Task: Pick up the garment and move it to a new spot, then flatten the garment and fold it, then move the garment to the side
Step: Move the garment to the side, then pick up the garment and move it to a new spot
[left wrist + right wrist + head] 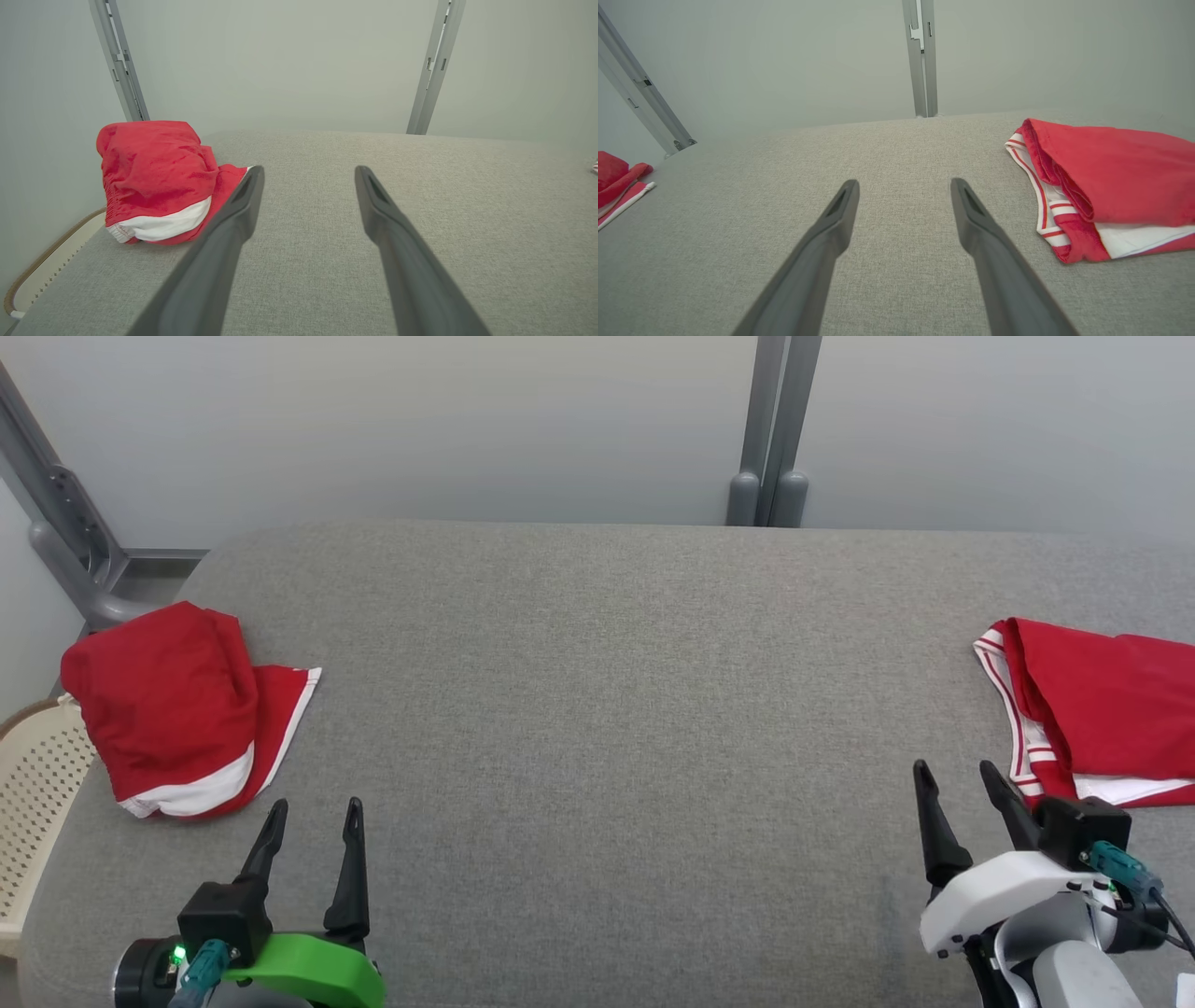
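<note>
Grey surface: crumpled red garment at left edge, folded red garment at right edge. Cream basket at far left, contents hidden. Bottom corners: left tool and right tool, both wide, holding nothing.

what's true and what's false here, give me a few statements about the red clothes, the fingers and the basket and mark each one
1. A crumpled red garment lies at the left end of the grey table. True.
2. The left fingers are shut on it. False: they are open, hold nothing and are short of the garment.
3. A folded red garment lies at the right end. True.
4. The right fingers are shut. False: they are open and hold nothing.
5. A basket stands in the middle of the table. False: the pale basket is off the table, beside its left end.
</note>
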Available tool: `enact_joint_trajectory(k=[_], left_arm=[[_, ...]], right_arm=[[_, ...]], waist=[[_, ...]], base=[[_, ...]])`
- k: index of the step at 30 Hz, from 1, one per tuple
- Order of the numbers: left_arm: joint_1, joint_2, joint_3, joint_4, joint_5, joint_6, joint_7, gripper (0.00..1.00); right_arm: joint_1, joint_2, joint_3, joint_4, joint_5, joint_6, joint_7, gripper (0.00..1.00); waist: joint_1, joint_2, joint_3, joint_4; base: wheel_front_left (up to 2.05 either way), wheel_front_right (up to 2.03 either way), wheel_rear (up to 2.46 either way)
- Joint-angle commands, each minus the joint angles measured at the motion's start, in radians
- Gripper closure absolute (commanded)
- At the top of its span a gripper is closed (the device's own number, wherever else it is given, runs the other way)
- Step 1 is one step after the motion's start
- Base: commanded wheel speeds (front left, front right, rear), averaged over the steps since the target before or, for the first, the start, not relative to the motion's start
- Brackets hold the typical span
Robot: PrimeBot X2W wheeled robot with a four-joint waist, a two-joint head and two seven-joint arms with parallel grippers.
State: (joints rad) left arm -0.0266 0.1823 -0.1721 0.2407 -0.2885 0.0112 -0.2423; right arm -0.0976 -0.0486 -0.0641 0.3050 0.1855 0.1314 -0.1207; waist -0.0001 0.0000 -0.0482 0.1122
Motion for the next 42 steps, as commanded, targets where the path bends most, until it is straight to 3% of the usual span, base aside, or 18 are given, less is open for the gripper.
enact_joint_trajectory(k=[1, 21, 42], left_arm=[[0.017, 0.005, -0.004, 0.003, -0.004, -0.006, -0.008, 0.00], [-0.008, 0.007, -0.012, 0.011, 0.007, -0.004, -0.021, 0.00], [-0.015, 0.023, -0.041, 0.012, -0.004, -0.013, 0.005, 0.00]], right_arm=[[0.018, -0.004, -0.011, 0.006, -0.002, -0.001, -0.008, 0.00], [0.043, -0.004, -0.012, -0.031, -0.017, -0.001, 0.006, 0.00], [0.035, -0.004, 0.087, -0.021, 0.044, -0.001, 0.004, 0.00]], waist=[[0.0001, 0.0000, -0.004, 0.000], [0.0001, 0.0000, 0.008, 0.013], [0.0001, 0.0000, 0.011, 0.303]], base=[[0.00, 0.00, 0.00], [0.00, 0.00, 0.00], [0.00, 0.00, 0.00]])
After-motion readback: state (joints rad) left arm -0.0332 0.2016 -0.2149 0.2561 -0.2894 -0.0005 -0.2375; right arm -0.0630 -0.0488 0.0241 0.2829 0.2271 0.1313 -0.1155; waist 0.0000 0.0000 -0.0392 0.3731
